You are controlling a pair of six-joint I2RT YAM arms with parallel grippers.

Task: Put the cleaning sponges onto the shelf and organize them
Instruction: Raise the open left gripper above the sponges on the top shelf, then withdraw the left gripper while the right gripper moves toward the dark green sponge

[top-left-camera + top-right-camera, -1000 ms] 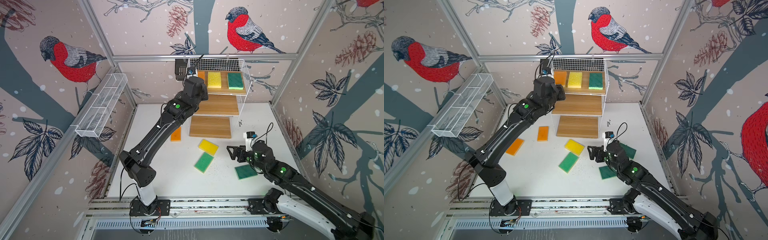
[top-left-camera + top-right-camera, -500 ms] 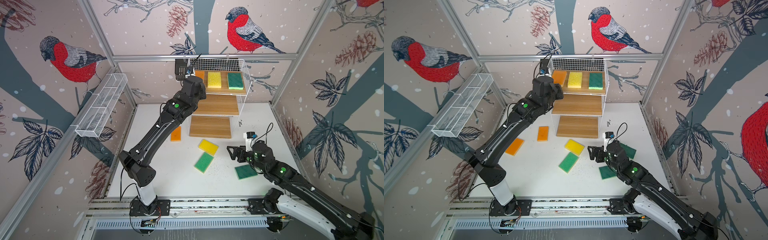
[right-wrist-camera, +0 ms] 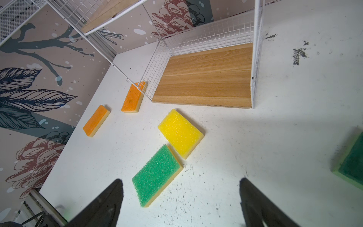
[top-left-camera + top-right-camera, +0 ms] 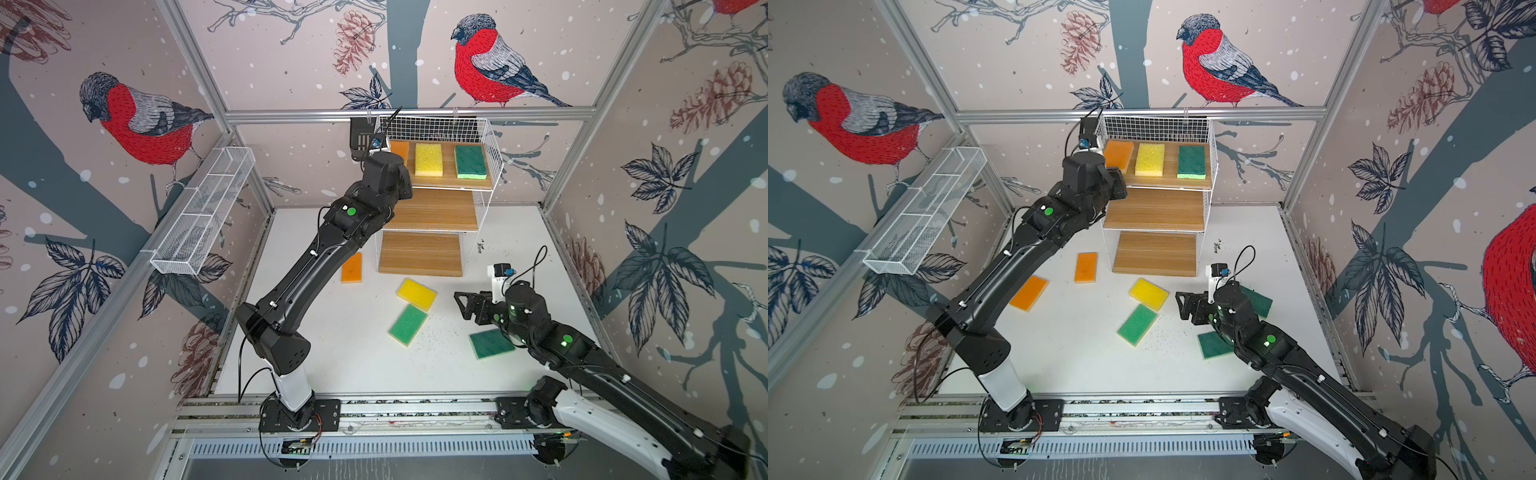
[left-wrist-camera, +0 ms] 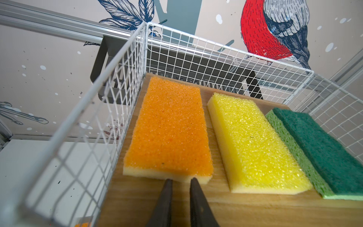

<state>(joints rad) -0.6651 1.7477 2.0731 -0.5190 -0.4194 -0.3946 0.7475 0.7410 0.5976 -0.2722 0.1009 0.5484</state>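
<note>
The shelf [image 4: 432, 212] stands at the back of the table, a white wire rack with three stepped wooden boards. On its top board lie an orange sponge [image 5: 170, 127], a yellow sponge [image 5: 253, 141] and a dark green sponge [image 5: 324, 145] side by side. My left gripper [image 5: 180, 179] is slightly open, its tips against the orange sponge's near edge. On the table lie two orange sponges [image 4: 1029, 293] [image 4: 1086, 267], a yellow one [image 4: 1148, 294], a light green one [image 4: 1137, 325] and two dark green ones [image 4: 1214, 345] [image 4: 1258, 301]. My right gripper [image 3: 180, 180] hangs open and empty well above the table.
A long white mesh trough [image 4: 203, 212] hangs on the left wall. A small black slotted basket [image 4: 360, 137] hangs behind the shelf's left corner. The shelf's middle board [image 4: 1154, 210] and bottom board [image 4: 1154, 253] are bare. The arms' base rail [image 4: 374, 409] runs along the front.
The left arm has shifted only slightly at the top board. The right arm has not moved.
</note>
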